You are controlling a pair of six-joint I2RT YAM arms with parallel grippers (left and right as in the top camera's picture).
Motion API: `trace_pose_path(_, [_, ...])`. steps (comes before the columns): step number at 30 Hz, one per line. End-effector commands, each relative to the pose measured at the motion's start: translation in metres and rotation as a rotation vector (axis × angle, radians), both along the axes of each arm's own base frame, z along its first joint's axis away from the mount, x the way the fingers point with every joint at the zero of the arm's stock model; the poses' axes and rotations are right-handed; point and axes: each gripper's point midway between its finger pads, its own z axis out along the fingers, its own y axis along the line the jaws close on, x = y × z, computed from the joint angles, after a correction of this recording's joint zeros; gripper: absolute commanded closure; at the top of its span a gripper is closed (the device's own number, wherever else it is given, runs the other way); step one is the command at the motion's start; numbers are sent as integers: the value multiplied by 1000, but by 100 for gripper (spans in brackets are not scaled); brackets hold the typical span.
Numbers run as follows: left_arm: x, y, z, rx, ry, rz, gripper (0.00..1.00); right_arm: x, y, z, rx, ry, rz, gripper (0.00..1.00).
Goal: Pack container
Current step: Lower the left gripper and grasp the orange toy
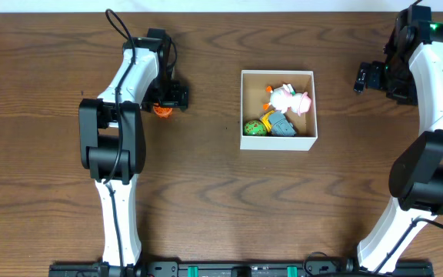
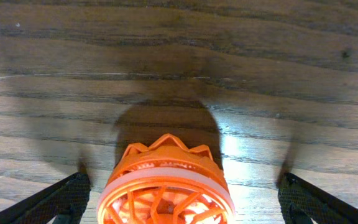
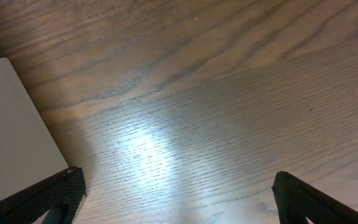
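The container point(image 1: 244, 108), a square white-walled box with a brown inside, sits at the table's middle and holds several small toys: a white-and-pink figure point(image 1: 285, 97), a green ball point(image 1: 254, 128) and a grey-blue piece point(image 1: 283, 128). A white wall of it shows at the left of the right wrist view point(image 3: 8, 130). My left gripper point(image 1: 162, 104) is open around a round orange toy point(image 1: 161, 110), which sits on the table between the fingers in the left wrist view point(image 2: 165, 186); the fingers point(image 2: 182, 199) stand apart from it. My right gripper point(image 1: 364, 77) is open and empty over bare wood point(image 3: 179, 193), right of the container.
The wooden table point(image 1: 221, 200) fills the view. The arm bases stand at the front left point(image 1: 118, 231) and front right point(image 1: 394, 223).
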Motion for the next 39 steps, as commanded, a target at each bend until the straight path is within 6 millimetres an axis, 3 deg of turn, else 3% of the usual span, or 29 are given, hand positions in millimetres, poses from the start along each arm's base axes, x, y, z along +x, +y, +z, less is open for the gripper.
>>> trace_pose_path(1, [-2,0,-1,-10,8,-9,5,-1,-3,3,-4,-7,-17,1])
trace_pose_path(6, [-2,0,-1,-10,8,-9,19,-2,-3,3,-4,-7,-16,1])
trace_pose_path(15, [2,0,-1,-11,-8,-10,21,-1,-3,3,-4,-7,-17,1])
trace_pose_path(18, [4,0,-1,-13,-19,-10,28,-1,-3,3,-4,-7,-17,1])
trace_pose_path(24, [7,-1,-1,-14,-31,-10,29,-2,-3,3,-3,-6,-17,1])
trace_pose_path(39, [-2,0,-1,-10,6,-9,34,-1,-3,3,-3,-7,-16,1])
